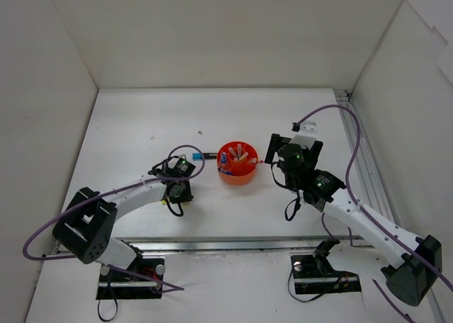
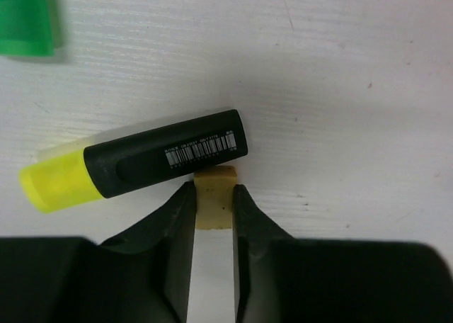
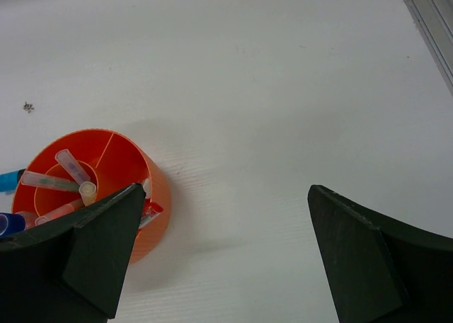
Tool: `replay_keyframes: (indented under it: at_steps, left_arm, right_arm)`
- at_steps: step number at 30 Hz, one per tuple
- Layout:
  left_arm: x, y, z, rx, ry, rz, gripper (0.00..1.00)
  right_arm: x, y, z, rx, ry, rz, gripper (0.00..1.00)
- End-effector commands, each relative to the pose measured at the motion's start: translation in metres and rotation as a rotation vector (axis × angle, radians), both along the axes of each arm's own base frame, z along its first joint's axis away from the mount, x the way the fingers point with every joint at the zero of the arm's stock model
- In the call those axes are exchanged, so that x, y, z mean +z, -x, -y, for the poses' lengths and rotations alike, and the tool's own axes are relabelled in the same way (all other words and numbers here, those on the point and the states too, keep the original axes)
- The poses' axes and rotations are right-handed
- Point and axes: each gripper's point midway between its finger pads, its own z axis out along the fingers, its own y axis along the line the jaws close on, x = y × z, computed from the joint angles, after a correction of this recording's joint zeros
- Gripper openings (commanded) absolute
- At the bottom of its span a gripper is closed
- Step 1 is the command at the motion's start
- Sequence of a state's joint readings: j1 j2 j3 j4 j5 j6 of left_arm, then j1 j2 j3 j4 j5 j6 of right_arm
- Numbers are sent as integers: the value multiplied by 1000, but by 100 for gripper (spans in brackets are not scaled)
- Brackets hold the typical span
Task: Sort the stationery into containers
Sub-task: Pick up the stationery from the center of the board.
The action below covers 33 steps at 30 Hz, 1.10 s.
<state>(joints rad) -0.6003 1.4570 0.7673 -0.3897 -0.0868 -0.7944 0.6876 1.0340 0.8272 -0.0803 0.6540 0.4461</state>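
My left gripper (image 2: 214,190) is shut on a small beige eraser (image 2: 214,204) at table level. The eraser's far end touches a black highlighter with a yellow cap (image 2: 141,160) that lies flat just beyond the fingertips. A green cap (image 2: 25,22) shows at the top left corner. In the top view the left gripper (image 1: 175,194) is left of the orange tub (image 1: 238,178). The tub (image 3: 157,202) holds several pens and markers. My right gripper (image 3: 223,202) is open and empty, just right of the tub, and also shows in the top view (image 1: 272,161).
A blue-capped black highlighter (image 1: 201,155) lies on the table just left of the tub. White walls enclose the table on three sides. A metal rail (image 1: 362,160) runs along the right edge.
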Motion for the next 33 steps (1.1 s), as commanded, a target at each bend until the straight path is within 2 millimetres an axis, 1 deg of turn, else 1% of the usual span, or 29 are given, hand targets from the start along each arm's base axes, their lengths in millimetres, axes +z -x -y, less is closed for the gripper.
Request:
replay_keyframes:
  at_steps: [1, 3, 4, 6, 8, 10, 11, 12, 13, 14, 15, 16, 17, 18, 19, 20, 22, 23, 25, 26, 27, 28, 29, 30, 31, 32, 33]
  left_arm:
    - [19, -14, 8, 18, 30, 58, 12]
    - [25, -12, 10, 7, 37, 74, 3]
    - [31, -12, 12, -4, 48, 92, 0]
    - [39, -10, 16, -26, 57, 109, 0]
    - [51, -8, 20, -63, 68, 136, 0]
    - [69, -8, 26, -129, 88, 183, 0]
    - [76, -4, 35, -177, 103, 205, 0]
    - [83, -5, 37, -211, 116, 233, 0]
    - [98, 0, 45, -308, 139, 284, 0]
    - [107, -1, 52, -353, 160, 329, 0]
    - [112, 7, 60, -428, 186, 348, 0]
    - [125, 14, 68, -507, 239, 386, 0]
    - [133, 16, 74, -583, 242, 434, 0]
    - [143, 20, 78, -632, 260, 468, 2]
    - [150, 29, 88, -706, 299, 488, 2]
    - [154, 30, 90, -764, 289, 520, 2]
    - [159, 41, 101, -849, 302, 544, 0]
    - [163, 40, 104, -877, 290, 568, 0]
    - [168, 44, 111, -921, 280, 586, 0]
    - [174, 45, 115, -945, 277, 607, 0]
    - [173, 46, 118, -987, 259, 616, 0]
    - [174, 52, 123, -1026, 258, 620, 0]
    - [180, 53, 127, -1050, 256, 635, 0]
    - [178, 54, 130, -1081, 239, 635, 0]
    - [176, 57, 132, -1100, 228, 625, 0]
    - [183, 57, 134, -1106, 222, 635, 0]
    - [181, 53, 135, -1103, 205, 633, 0]
  right_arm:
    - [16, -2, 6, -43, -43, 58, 98]
    - [17, -2, 5, -37, -49, 62, 98]
    - [17, -1, 5, -34, -50, 61, 98]
    - [16, 0, 3, -16, -45, 56, 98]
    - [18, 1, 1, 12, -38, 53, 98]
    - [18, 5, -8, 84, -39, 41, 98]
    - [22, 8, -13, 142, -33, 44, 98]
    - [21, 13, -28, 232, -60, 29, 98]
    - [24, 17, -35, 285, -71, 29, 98]
    - [28, 22, -42, 350, -67, 34, 98]
    - [28, 29, -57, 448, -102, 18, 98]
    - [31, 34, -65, 494, -120, 17, 98]
    - [32, 44, -81, 596, -159, -3, 98]
    - [33, 48, -89, 633, -185, -15, 98]
    - [32, 54, -101, 695, -213, -43, 98]
    - [31, 68, -117, 801, -260, -80, 98]
    - [33, 76, -133, 882, -305, -119, 98]
    - [27, 85, -145, 944, -339, -175, 98]
    - [18, 88, -156, 972, -385, -250, 98]
    - [18, 97, -163, 1027, -412, -286, 98]
    - [15, 101, -166, 1042, -425, -317, 98]
    - [11, 101, -169, 1046, -435, -348, 98]
    - [11, 105, -173, 1062, -464, -373, 98]
    - [10, 106, -175, 1066, -476, -392, 98]
    - [4, 105, -177, 1064, -486, -424, 98]
    - [2, 109, -180, 1076, -507, -457, 98]
    - [0, 111, -182, 1083, -516, -477, 95]
